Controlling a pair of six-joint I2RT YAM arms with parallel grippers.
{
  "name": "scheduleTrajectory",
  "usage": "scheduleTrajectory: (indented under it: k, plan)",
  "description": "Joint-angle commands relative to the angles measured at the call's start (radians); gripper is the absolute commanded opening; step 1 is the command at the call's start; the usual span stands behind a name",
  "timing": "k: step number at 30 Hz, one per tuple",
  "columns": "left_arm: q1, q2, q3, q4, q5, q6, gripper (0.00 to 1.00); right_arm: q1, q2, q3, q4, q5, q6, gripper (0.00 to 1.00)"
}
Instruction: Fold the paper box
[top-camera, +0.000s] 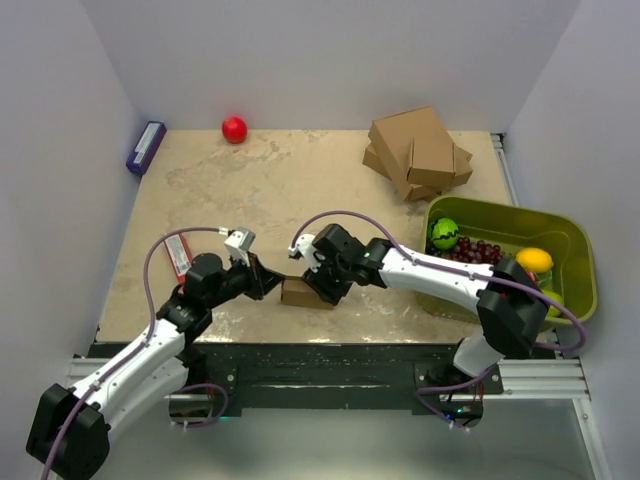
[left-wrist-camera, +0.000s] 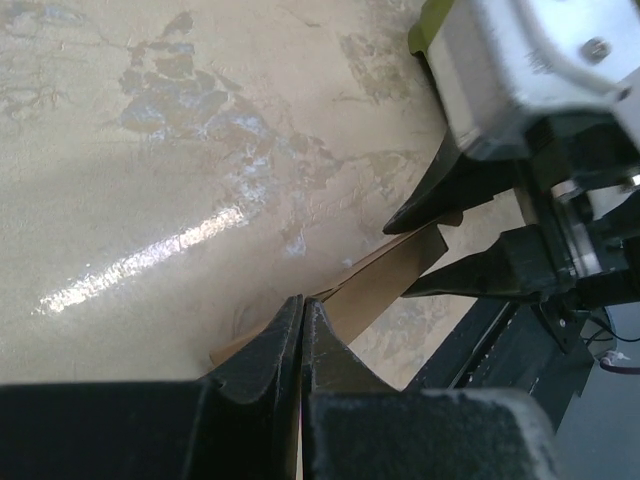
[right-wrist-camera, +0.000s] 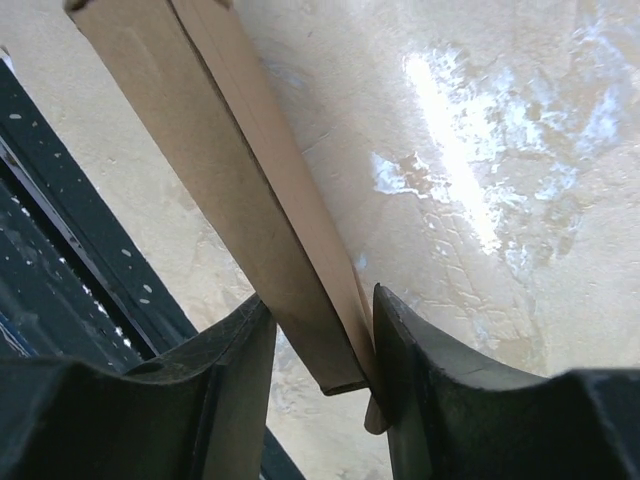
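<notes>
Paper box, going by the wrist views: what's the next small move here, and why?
Probably close the right gripper on the paper box. Its jaws straddle the box's end with a gap on one side, so they seem loose. The left gripper, jaws shut, appears to pinch the opposite edge and can steady it.

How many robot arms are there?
2. The left arm reaches in from the lower left, the right arm from the lower right; both meet at the paper box.
</notes>
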Motion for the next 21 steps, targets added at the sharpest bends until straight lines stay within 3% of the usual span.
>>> scheduleTrajectory:
  k: [1,9,10,11,17,21]
  plan:
    - [-0.014,0.009,-0.024,0.061,0.035,-0.003,0.02,-0.015,-0.045,-0.013,0.132,-0.007,-0.030,0.47]
    - [-0.028,0.029,-0.033,0.083,0.042,0.000,0.02,-0.014,-0.024,-0.025,0.172,-0.061,-0.046,0.50]
    - [-0.027,0.034,-0.033,0.084,0.041,0.000,0.02,-0.014,-0.027,-0.028,0.177,-0.063,-0.049,0.50]
    - [-0.027,0.037,-0.031,0.084,0.038,0.000,0.03,-0.015,-0.027,-0.030,0.178,-0.061,-0.050,0.42]
    - [-0.028,0.043,0.002,0.014,-0.017,0.003,0.17,-0.012,-0.009,-0.031,0.139,0.017,-0.044,0.30]
    - [-0.028,0.034,0.065,-0.075,-0.069,0.004,0.35,-0.012,0.007,-0.021,0.106,0.029,-0.047,0.21]
